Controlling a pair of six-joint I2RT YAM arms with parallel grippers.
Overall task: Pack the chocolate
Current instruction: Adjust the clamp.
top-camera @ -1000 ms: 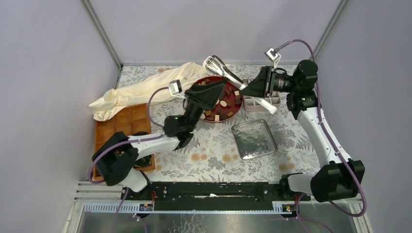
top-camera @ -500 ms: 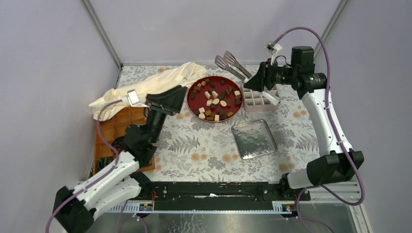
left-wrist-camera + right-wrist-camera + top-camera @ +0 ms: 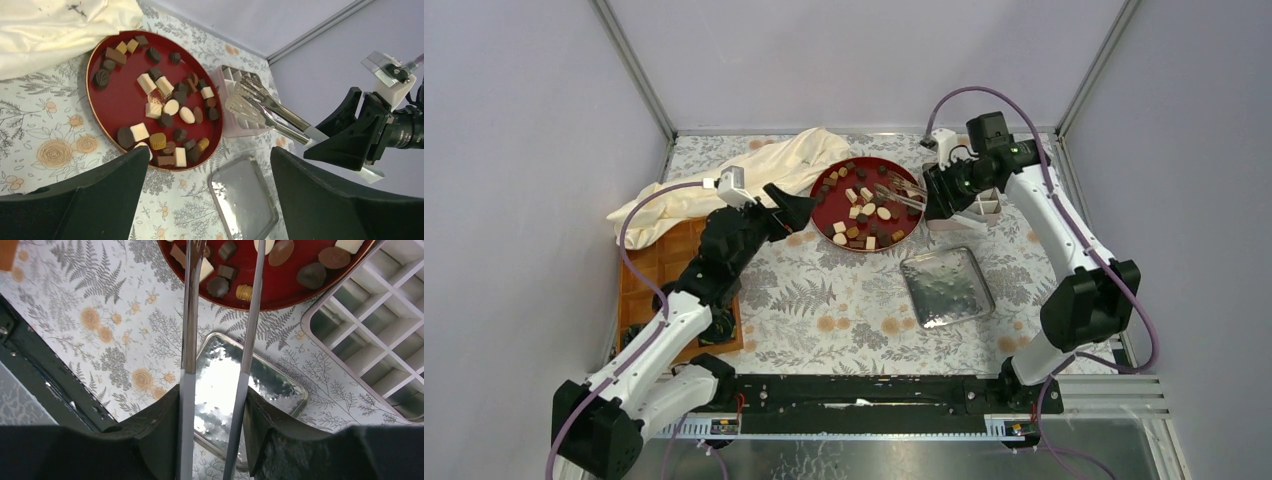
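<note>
Chocolate (image 3: 172, 107): all loose on red plate (image 3: 122, 107).
Box (image 3: 380, 315): beside plate, visible cells empty.
Left fingers (image 3: 85, 195): wide apart, empty.
Right fingers (image 3: 150, 440): half-closed on tongs (image 3: 260, 107) over plate.
Progress: nothing packed yet.

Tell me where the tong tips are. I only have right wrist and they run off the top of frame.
Observer: In the top view the tongs end over the right side of the red plate, above the chocolate.
Operator: Anything in them?
Observer: Left wrist shows the heads slightly apart with nothing between them.
Operator: Left arm in the way?
Observer: No. The left gripper hovers open by the plate's left rim, holding nothing.
</note>
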